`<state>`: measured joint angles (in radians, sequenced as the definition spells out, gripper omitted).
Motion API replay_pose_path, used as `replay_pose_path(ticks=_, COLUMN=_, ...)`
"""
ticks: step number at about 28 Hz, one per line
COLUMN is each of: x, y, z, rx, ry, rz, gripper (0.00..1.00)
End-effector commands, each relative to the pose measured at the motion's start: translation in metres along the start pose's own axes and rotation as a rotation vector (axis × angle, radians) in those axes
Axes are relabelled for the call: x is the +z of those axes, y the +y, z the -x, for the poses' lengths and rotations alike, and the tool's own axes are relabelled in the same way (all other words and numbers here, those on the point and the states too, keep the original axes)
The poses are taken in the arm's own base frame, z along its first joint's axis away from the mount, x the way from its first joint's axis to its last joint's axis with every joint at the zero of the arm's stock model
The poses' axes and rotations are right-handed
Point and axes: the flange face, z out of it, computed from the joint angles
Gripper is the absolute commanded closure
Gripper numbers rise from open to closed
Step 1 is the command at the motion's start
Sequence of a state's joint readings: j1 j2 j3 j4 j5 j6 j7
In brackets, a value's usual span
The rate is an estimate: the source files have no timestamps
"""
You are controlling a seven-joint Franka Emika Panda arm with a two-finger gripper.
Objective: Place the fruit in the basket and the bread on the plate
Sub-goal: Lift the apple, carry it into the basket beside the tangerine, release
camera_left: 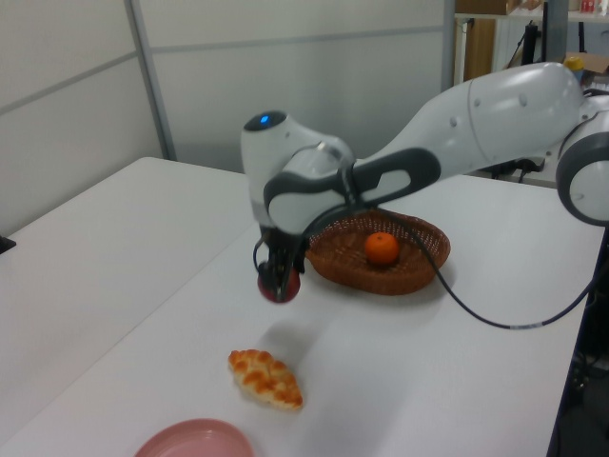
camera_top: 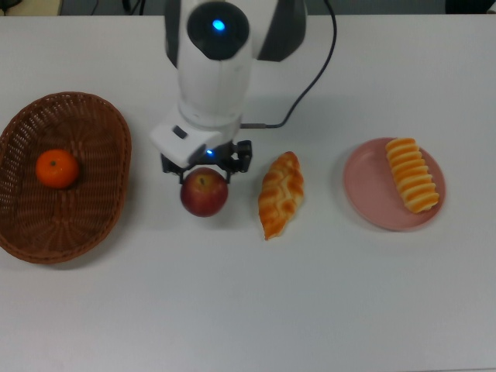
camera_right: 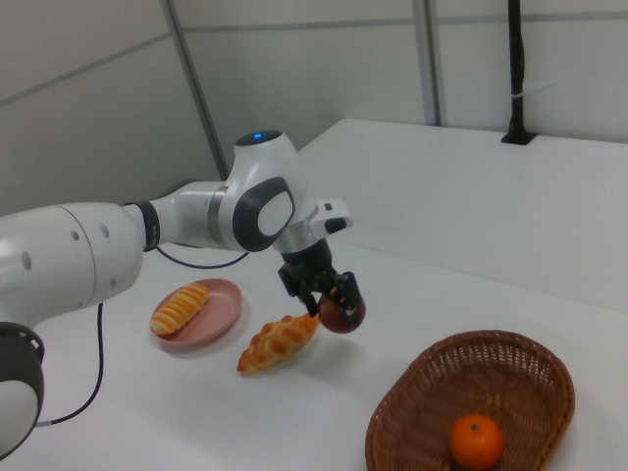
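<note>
Tool: the tool [camera_top: 204, 172] is clenched on the dark red round apple [camera_top: 204, 193], carried clear above the white bench [camera_top: 248, 310].
Risk: a shallow top pinch — the apple may slip short of the brown oval wicker basket [camera_top: 108, 201].
Axis: the braided golden loaf [camera_top: 280, 194] lies mid-bench, long axis running toward the far edge.

White table [camera_top: 248, 310] carries three items directly: a wicker basket [camera_top: 93, 209] at the top view's left (one tangerine [camera_top: 57, 168] inside), a braided loaf [camera_top: 280, 194] near centre, and a pink plate [camera_top: 368, 194] at the top view's right, bearing a ridged roll [camera_top: 411, 174].
</note>
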<state>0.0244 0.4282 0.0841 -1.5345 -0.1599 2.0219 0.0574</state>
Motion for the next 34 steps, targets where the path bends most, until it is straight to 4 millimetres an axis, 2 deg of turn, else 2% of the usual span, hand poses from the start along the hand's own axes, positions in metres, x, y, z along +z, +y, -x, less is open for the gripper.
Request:
replay_pose_path(ticks=1, x=-0.025, y=0.06, z=0.009, rx=0.08, ry=0.039, rz=-0.005, gripper=0.62)
replay_pose_path(ticks=5, x=-0.024, y=0.101, z=0.014, rx=0.119, ry=0.042, rz=0.005, gripper=0.62)
replay_pose_path(ticks=6, x=-0.022, y=0.126, z=0.019, rx=0.131, ry=0.039, rz=0.008, gripper=0.62)
replay_pose_path(ticks=10, x=-0.016, y=0.171, z=0.03, rx=0.144, ry=0.031, rz=0.017, gripper=0.62)
replay_pose_path(ticks=11, x=-0.011, y=0.191, z=0.035, rx=0.154, ry=0.026, rz=0.02, gripper=0.62)
replay_pose_path(ticks=15, x=-0.007, y=0.222, z=0.039, rx=0.187, ry=0.07, rz=0.028, gripper=0.61)
replay_pose_path(ticks=16, x=0.002, y=0.23, z=0.038, rx=0.195, ry=0.085, rz=0.035, gripper=0.6)
replay_pose_path(ticks=20, x=0.034, y=0.225, z=0.032, rx=0.185, ry=0.073, rz=0.034, gripper=0.59)
replay_pose_path(ticks=21, x=0.036, y=0.224, z=0.031, rx=0.183, ry=0.074, rz=0.033, gripper=0.59)
replay_pose_path(ticks=22, x=0.04, y=0.224, z=0.031, rx=0.182, ry=0.071, rz=0.033, gripper=0.54)
replay_pose_path(ticks=24, x=0.045, y=0.223, z=0.031, rx=0.18, ry=0.066, rz=0.03, gripper=0.33)
replay_pose_path(ticks=25, x=0.048, y=0.222, z=0.031, rx=0.178, ry=0.06, rz=0.028, gripper=0.26)
replay_pose_path(ticks=28, x=0.05, y=0.222, z=0.031, rx=0.178, ry=0.057, rz=0.026, gripper=0.18)
replay_pose_path(ticks=31, x=0.05, y=0.218, z=0.03, rx=0.178, ry=0.056, rz=0.023, gripper=0.0)
replay_pose_path(ticks=34, x=0.049, y=0.216, z=0.029, rx=0.175, ry=0.056, rz=0.023, gripper=0.0)
